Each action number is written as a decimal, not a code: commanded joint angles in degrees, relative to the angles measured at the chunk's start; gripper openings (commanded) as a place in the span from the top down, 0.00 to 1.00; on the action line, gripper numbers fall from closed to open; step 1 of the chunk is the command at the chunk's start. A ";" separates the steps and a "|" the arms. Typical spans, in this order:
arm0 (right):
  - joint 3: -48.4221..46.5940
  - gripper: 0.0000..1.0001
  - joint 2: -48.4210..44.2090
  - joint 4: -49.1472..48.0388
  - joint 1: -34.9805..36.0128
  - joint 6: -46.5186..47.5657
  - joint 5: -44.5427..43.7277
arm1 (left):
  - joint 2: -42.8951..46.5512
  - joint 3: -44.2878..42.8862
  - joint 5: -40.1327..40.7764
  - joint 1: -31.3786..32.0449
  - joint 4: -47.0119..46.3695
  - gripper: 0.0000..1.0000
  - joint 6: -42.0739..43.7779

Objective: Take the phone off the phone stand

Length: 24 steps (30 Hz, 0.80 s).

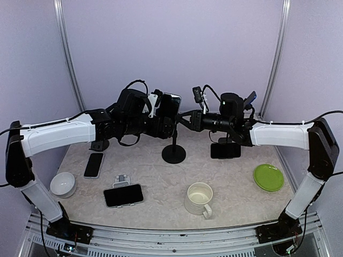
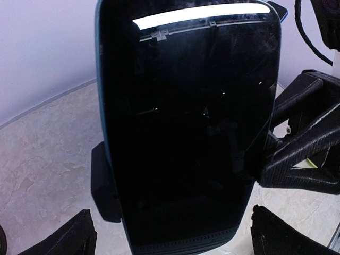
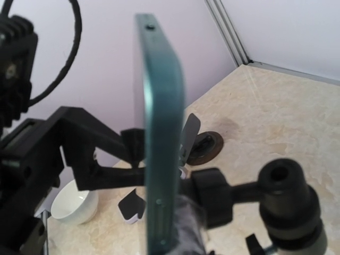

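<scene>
Standing in the phone stand (image 1: 173, 154) toward the counter's (image 1: 155, 174) far edge, the stiff, slick-looking phone (image 1: 170, 104) likely wants pinching by its long edges, flanked by the wide-open, empty left hand (image 2: 172, 236); the right hand's (image 1: 185, 119) grip is unclear.

phone (image 1: 170, 104): dark glossy screen, teal edge, upright, clamped atop stand | phone stand (image 1: 173, 154): black, round base, thin stem, mid-bench (image 1: 236, 184), nearer far edge
</scene>
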State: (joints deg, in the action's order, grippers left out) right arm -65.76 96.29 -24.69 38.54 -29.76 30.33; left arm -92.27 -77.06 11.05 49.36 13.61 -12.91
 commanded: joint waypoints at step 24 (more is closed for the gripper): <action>0.21 1.00 -1.40 -0.45 1.89 -4.74 -1.41 | -5.06 -2.99 11.93 0.89 -1.34 0.25 -1.77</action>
State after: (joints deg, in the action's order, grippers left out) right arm -65.76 96.29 -24.88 39.68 -31.44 27.75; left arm -98.10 -80.20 19.31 51.72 14.09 -13.78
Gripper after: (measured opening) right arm 0.223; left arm 0.789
